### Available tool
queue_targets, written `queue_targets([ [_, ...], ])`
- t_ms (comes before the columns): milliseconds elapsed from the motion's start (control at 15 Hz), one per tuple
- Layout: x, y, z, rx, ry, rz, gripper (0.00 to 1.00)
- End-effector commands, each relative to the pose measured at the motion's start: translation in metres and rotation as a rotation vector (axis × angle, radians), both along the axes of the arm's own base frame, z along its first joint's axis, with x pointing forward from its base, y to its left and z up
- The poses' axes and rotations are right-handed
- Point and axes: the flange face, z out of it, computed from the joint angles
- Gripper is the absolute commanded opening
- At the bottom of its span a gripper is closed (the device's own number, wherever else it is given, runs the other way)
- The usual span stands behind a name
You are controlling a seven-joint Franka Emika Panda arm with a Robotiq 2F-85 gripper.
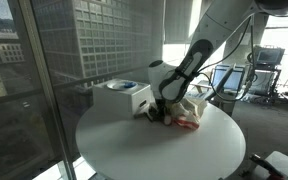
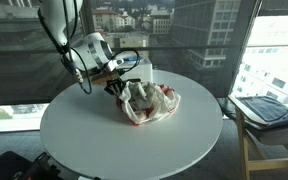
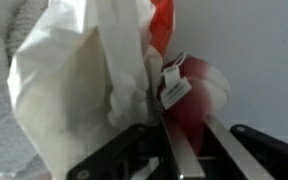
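Table (image 2: 94,140), bundle (image 2: 149,103), tag (image 3: 174,90) in wrist view only

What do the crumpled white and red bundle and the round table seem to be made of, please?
The bundle looks like thin, slightly shiny plastic. It crumples into loose folds, and the wrist view shows a small tag on the red and white soft thing between the gripper's fingers. The table has a hard, smooth white top with a slight sheen, probably laminate or painted board, though the exact material cannot be told.
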Motion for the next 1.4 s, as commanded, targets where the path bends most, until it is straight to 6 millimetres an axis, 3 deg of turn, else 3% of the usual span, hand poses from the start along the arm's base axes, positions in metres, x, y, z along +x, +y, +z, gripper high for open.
queue_targets([
  [0, -0.016, -0.003, 0.004, 0.042, -0.003, -0.066, 0.48],
  [400, -0.047, 0.018, 0.03, 0.15, 0.021, -0.14, 0.95],
  [533, -0.052, 0.02, 0.029, 0.185, 0.018, -0.159, 1.0],
  [1000, -0.052, 0.009, -0.009, 0.221, -0.057, -0.172, 0.98],
  [1067, -0.053, 0.007, -0.012, 0.221, -0.069, -0.169, 0.73],
  [1200, -0.057, 0.005, -0.015, 0.219, -0.07, -0.179, 0.71],
  [1333, -0.062, 0.007, -0.014, 0.217, -0.071, -0.181, 0.54],
])
